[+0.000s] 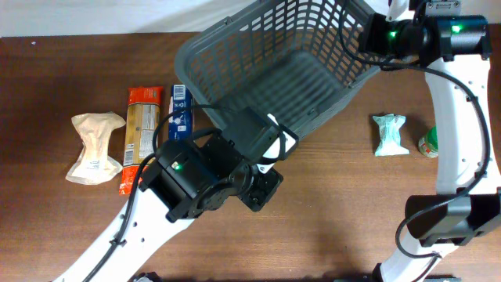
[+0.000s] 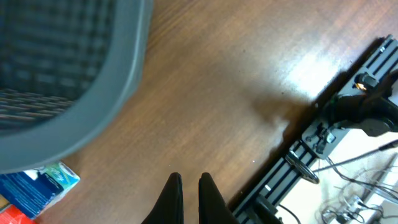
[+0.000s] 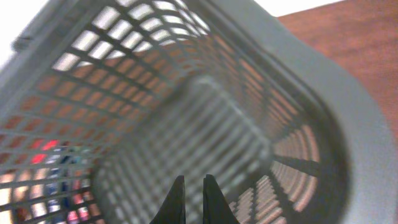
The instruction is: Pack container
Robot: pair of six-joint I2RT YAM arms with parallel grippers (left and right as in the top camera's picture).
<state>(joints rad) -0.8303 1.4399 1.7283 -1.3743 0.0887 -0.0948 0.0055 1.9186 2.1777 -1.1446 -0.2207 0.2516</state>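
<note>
Packing not started as far as I can see. The container (image 1: 185, 56) sits at the far edge of the table (image 1: 337, 204), right of centre, and its floor looks bare. All the goods are outside it: beige pouch (image 1: 95, 146), orange packet (image 1: 142, 133) and blue packet (image 1: 181, 110) toward the left edge, teal packet (image 1: 389, 133) and a half-hidden green item (image 1: 430, 143) toward the right edge.

My left gripper (image 2: 189, 180) hangs over bare wood just beside the container's near rim, fingers pinched to a slim gap, holding nothing. My right gripper (image 3: 193, 182) points into the container from its far right corner, equally narrow and empty; I can't tell if it touches the mesh.
</note>
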